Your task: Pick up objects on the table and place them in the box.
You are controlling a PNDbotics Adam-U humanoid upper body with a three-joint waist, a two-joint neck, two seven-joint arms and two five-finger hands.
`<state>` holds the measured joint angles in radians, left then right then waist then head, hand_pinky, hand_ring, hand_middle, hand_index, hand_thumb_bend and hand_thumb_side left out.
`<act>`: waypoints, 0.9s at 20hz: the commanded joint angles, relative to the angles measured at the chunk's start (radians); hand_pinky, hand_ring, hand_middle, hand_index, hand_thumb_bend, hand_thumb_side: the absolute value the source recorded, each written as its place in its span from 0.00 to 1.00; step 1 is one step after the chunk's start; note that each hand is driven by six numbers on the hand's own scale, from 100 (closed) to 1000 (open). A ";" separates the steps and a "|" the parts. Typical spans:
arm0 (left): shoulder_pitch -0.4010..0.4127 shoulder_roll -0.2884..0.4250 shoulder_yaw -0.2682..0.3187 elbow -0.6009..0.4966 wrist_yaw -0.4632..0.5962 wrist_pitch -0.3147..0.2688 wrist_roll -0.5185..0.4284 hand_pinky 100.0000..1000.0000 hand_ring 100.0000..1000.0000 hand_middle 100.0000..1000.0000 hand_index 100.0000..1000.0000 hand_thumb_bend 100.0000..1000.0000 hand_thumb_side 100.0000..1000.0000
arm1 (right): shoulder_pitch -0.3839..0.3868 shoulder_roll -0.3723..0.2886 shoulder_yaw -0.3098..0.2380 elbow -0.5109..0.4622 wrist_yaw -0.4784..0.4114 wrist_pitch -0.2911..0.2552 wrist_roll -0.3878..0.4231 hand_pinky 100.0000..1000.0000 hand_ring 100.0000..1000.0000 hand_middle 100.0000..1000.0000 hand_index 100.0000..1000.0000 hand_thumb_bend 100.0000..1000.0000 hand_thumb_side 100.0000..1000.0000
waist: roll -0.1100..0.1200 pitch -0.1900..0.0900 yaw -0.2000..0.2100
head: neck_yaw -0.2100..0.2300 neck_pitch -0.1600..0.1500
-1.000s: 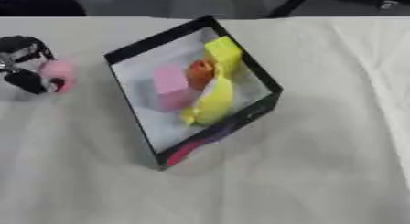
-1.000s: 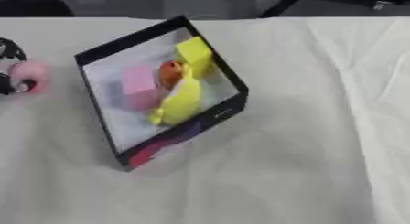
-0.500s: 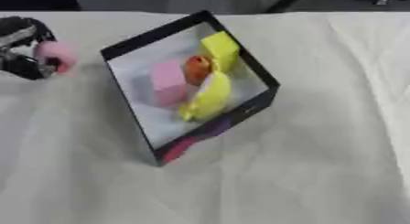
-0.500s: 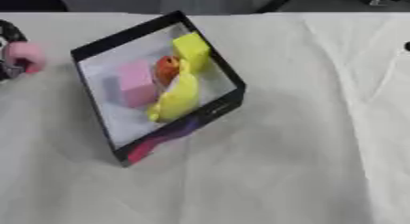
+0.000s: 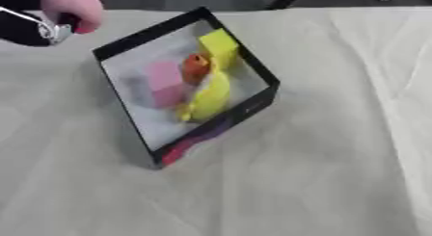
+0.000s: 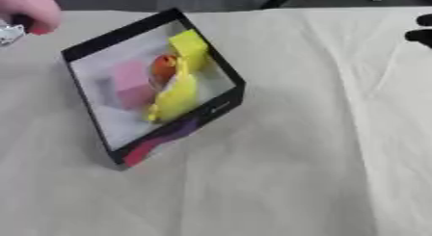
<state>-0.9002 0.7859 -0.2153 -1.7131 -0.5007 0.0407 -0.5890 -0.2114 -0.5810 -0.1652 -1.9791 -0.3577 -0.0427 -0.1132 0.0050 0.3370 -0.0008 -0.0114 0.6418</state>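
Your left hand (image 5: 33,25) sits at the upper left, fingers curled round a pink rounded object (image 5: 72,7). Just to its right and below lies the black box (image 5: 253,69) on the white cloth (image 5: 320,172), holding a pink block (image 5: 166,84), an orange piece (image 5: 195,68) and yellow pieces (image 5: 211,93). Your right hand (image 6: 419,29) barely shows at the far right edge; I cannot tell its fingers.

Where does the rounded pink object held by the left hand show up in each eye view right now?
Left eye view: the rounded pink object sits in the top left corner, in the left hand.
Right eye view: top left too, nearer the edge and partly cut off.
Shared landmark: the black-walled box, just right of and below it in both views.
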 commanded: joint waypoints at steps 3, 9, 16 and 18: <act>-0.061 -0.046 -0.046 -0.042 0.081 0.016 -0.046 0.76 0.76 0.72 0.59 0.00 0.11 | -0.014 -0.027 -0.002 -0.021 -0.012 0.001 0.009 0.90 0.66 0.64 0.82 0.00 0.52 | 0.008 -0.047 -0.006 | 0.006 0.006; -0.084 -0.146 -0.104 0.091 0.085 0.018 -0.094 0.76 0.76 0.72 0.62 0.00 0.16 | -0.025 -0.025 0.001 -0.021 -0.019 0.003 0.015 0.90 0.66 0.64 0.82 0.00 0.52 | 0.013 -0.044 -0.018 | 0.009 0.003; -0.081 -0.196 -0.152 0.241 -0.043 -0.089 -0.091 0.78 0.78 0.75 0.63 0.03 0.22 | -0.033 -0.023 0.003 -0.021 -0.020 0.006 0.020 0.90 0.66 0.64 0.82 0.00 0.53 | 0.018 -0.035 -0.020 | 0.008 -0.004; -0.075 -0.201 -0.155 0.263 -0.081 -0.130 -0.082 0.79 0.79 0.76 0.67 0.05 0.25 | -0.031 -0.023 0.001 -0.021 -0.019 0.005 0.019 0.90 0.66 0.64 0.82 0.00 0.53 | 0.017 -0.035 -0.018 | 0.006 -0.006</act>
<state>-0.9592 0.5750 -0.3741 -1.4554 -0.5552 -0.0636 -0.6773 -0.2370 -0.5811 -0.1583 -1.9791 -0.3746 -0.0348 -0.0963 0.0118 0.3330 -0.0189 -0.0041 0.6480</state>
